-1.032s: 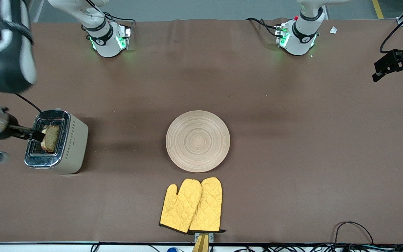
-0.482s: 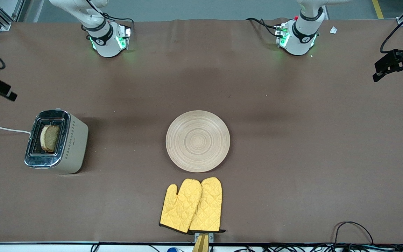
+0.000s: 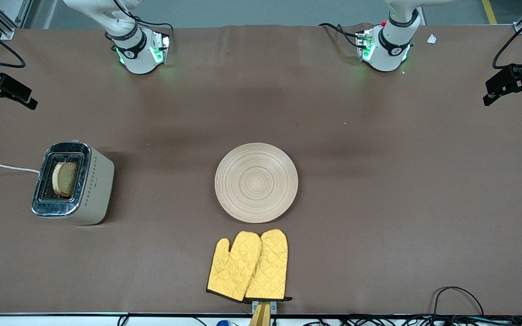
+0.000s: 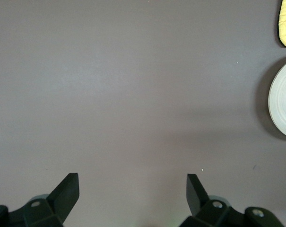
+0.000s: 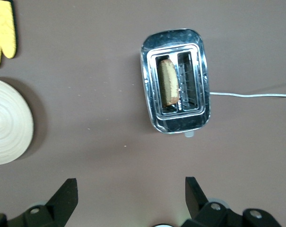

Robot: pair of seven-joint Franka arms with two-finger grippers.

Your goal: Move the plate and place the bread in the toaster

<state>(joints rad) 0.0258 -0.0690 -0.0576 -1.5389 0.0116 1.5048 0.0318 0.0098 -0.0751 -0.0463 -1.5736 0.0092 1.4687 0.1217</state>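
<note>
The cream toaster (image 3: 89, 190) stands at the right arm's end of the table. The brown bread (image 3: 65, 178) stands in its slot on the plate's side, its top sticking out. The round wooden plate (image 3: 256, 182) lies bare at the table's middle. My right gripper (image 3: 12, 92) is open and empty, high over the table's edge at that end. Its wrist view shows the toaster (image 5: 199, 94), the bread (image 5: 169, 82) and the plate (image 5: 8, 123). My left gripper (image 3: 512, 84) waits open and empty, high over the left arm's end; the plate's rim (image 4: 283, 101) shows in its view.
A pair of yellow oven mitts (image 3: 248, 266) lies nearer the front camera than the plate, close to the table's front edge. The toaster's white cord (image 3: 2, 166) runs off the right arm's end of the table. Cables hang along the front edge.
One second ago my right gripper was at the toaster's slot with the bread. It has let go, risen and drawn back toward the robots' side. The bread stays in the slot.
</note>
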